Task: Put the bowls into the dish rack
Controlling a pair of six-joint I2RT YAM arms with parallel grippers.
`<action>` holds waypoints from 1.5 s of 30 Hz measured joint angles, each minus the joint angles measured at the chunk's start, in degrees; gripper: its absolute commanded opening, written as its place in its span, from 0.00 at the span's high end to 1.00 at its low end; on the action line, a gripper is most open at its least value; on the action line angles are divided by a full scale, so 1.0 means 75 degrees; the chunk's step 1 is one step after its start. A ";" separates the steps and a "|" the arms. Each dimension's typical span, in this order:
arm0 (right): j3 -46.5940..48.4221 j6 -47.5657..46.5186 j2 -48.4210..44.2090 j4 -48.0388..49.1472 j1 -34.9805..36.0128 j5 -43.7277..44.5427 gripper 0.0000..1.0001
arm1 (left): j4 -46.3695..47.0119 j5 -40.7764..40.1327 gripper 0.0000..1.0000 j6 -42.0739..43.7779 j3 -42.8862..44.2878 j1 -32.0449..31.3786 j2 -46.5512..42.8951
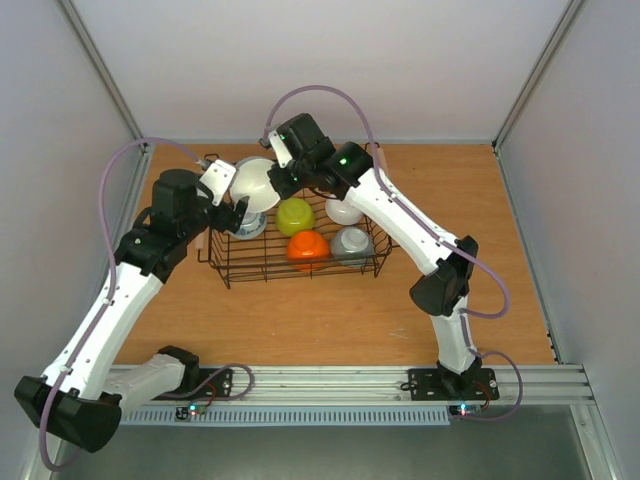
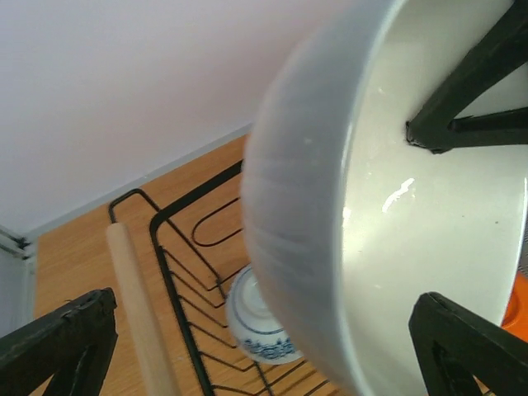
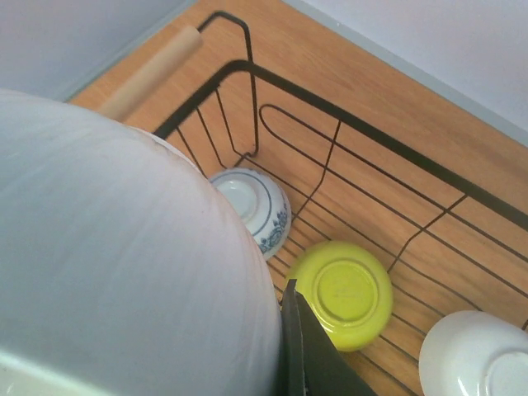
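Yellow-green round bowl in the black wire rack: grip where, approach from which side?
The yellow-green round bowl lies base-up in the black wire dish rack, rim tucked underneath. Likely best: come from straight above and pinch across the raised foot ring.

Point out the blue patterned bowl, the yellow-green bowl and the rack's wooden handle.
blue patterned bowl (image 3: 242, 198): right wrist view, on its upturned base.
yellow-green bowl (image 3: 342, 293): right wrist view, middle of its upturned base.
wooden handle (image 2: 139, 322): left wrist view, midway along the bar.
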 measured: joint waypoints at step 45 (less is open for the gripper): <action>-0.4759 0.1425 -0.2838 0.1614 0.0064 -0.2521 0.48 | -0.0006 0.1684 0.99 -0.0338 -0.0277 0.0122 0.0813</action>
